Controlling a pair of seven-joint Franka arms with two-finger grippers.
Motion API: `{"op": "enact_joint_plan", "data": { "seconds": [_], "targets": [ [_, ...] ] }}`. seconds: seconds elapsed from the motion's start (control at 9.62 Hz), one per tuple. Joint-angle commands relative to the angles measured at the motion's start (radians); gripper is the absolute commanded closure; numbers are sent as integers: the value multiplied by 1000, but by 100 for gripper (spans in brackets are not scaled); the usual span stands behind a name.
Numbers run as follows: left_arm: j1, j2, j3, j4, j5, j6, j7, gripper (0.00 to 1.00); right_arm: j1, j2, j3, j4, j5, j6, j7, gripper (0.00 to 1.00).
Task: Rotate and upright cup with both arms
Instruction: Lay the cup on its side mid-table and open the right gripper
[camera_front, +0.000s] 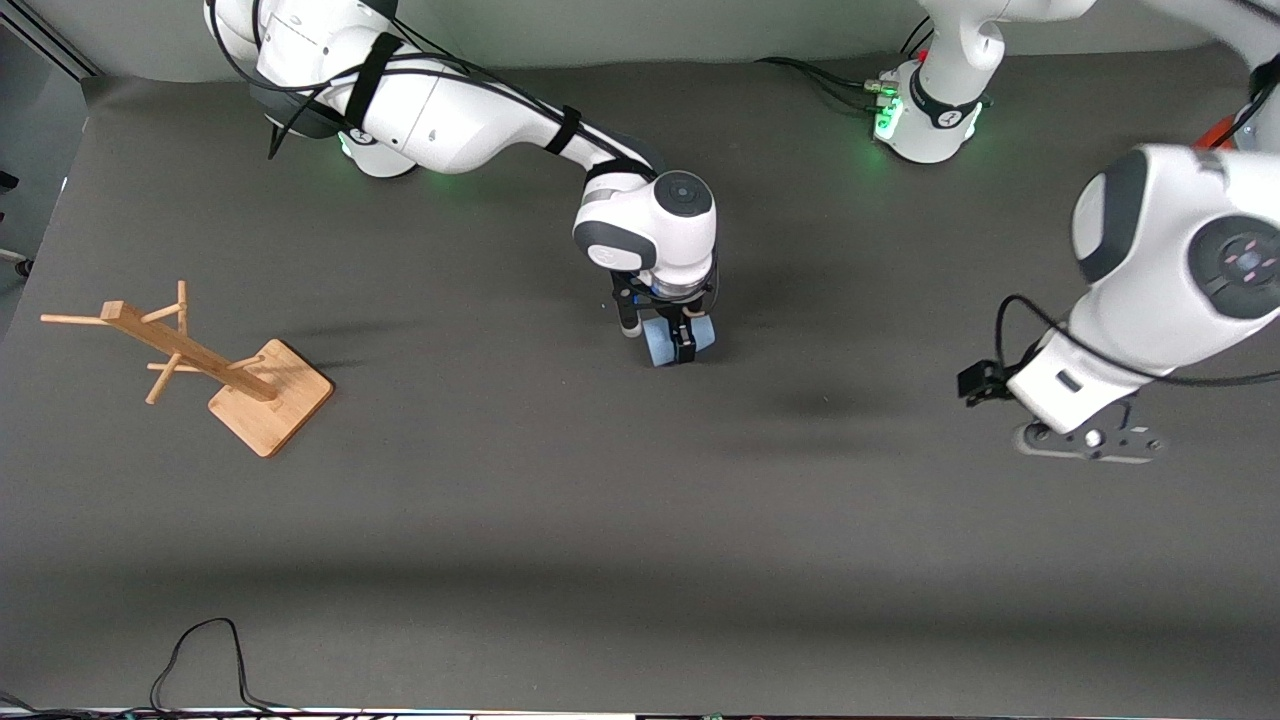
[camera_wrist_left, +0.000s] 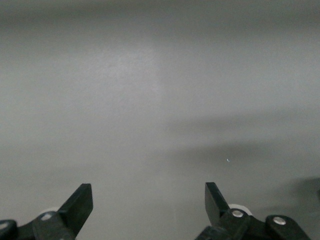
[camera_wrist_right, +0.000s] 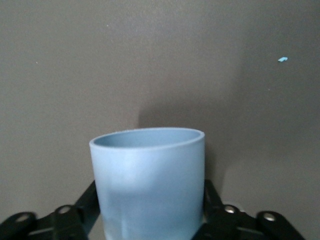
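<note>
Grey table (camera_front: 500, 560) — right gripper (camera_front: 682, 340) opens around the light-blue cup (camera_front: 668, 345); left gripper (camera_wrist_left: 149, 210) moves, fingers spread, over bare table. Smooth walls may slip mid-rotation.

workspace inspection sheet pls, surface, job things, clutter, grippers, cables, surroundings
surface: dark grey table, matte.
job's things: light-blue cup mid-table, between the right gripper's fingers; its open rim shows in the right wrist view.
clutter: wooden peg stand toward the right arm's end, leaning on its base.
grippers: right gripper opening around the cup; left gripper open over bare table, moving.
cables: black loop at the table edge nearest the camera; leads at the left arm's base.
surroundings: floor and a few objects past the table's left edge.
</note>
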Motion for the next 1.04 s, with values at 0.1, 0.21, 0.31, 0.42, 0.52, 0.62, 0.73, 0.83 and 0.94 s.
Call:
{"op": "enact_joint_plan", "data": {
  "seconds": [0.1,0.21,0.31,0.42,0.52,0.62,0.73,0.83,0.94],
  "targets": [
    [-21,43,4,38,-7,17,-44,0,1,-3,3,43,-30,-72,71,0],
    [-23,49,4,38,-7,29,-45,0,-13,-15,9,60,-22,-110,-10,0],
    [-44,60,4,38,-5,32,-85,0,-39,-53,18,57,-19,-147,-123,0],
    [-67,66,4,39,-3,43,-132,0,-70,-95,29,59,36,-170,-232,0],
    [-102,83,2,38,-2,60,-195,0,-117,-162,28,56,149,-177,-411,0],
    [-140,101,4,39,0,69,-243,0,-163,-229,26,47,243,-193,-563,0],
    [-183,122,4,39,6,92,-278,0,-212,-286,25,45,319,-244,-722,0],
    [-210,144,4,39,4,114,-318,0,-260,-334,24,45,373,-273,-838,0],
    [-255,167,2,41,7,147,-409,0,-318,-392,24,45,447,-320,-988,0]
  ]
}}
